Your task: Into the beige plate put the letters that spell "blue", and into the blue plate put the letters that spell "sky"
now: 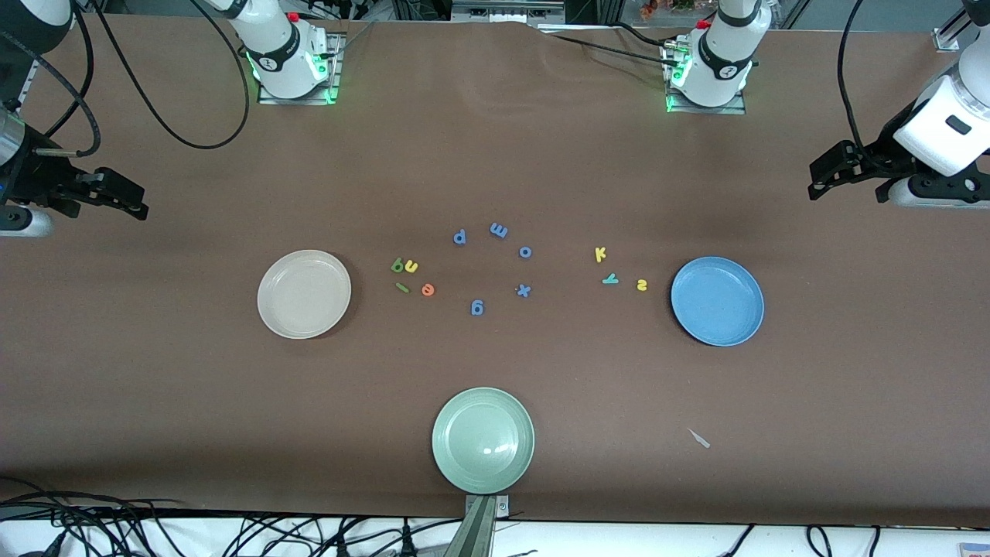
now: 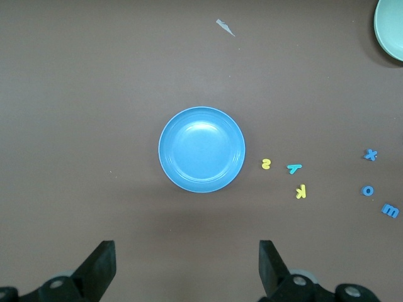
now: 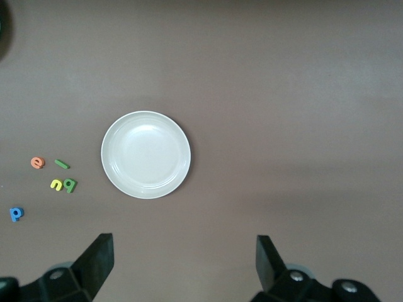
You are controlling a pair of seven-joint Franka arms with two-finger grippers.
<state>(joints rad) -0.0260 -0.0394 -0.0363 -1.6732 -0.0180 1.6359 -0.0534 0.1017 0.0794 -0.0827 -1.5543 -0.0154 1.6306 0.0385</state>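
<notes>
- Nothing has been sorted yet, as far as can be judged: the beige plate (image 1: 303,294) is seen bare, and so is the blue plate (image 1: 717,301).
- The four letters for "blue" are found on the table just beside the beige plate, toward the middle: the dark green b (image 1: 397,266) touching the yellow u (image 1: 411,267), with the thin green l (image 1: 401,288) and the orange e (image 1: 428,290) a little nearer the front camera.
- The three letters for "sky" are seen near the blue plate: the yellow s (image 1: 641,285) closest to it, the teal y (image 1: 610,279) beside that, the yellow k (image 1: 600,254) slightly farther from the front camera.
- The all-blue letters (image 1: 499,263) are scattered between the two groups; a pale green plate (image 1: 483,439) is set nearest the front camera, also bare.
- The left gripper (image 1: 826,176) is held high over the table's edge at its own end, jaws spread wide, nothing gripped; the blue plate is framed in its wrist view.
- The right gripper (image 1: 120,195) is parked likewise at its end, jaws wide, nothing held.
- All seven placements are judged to remain.
</notes>
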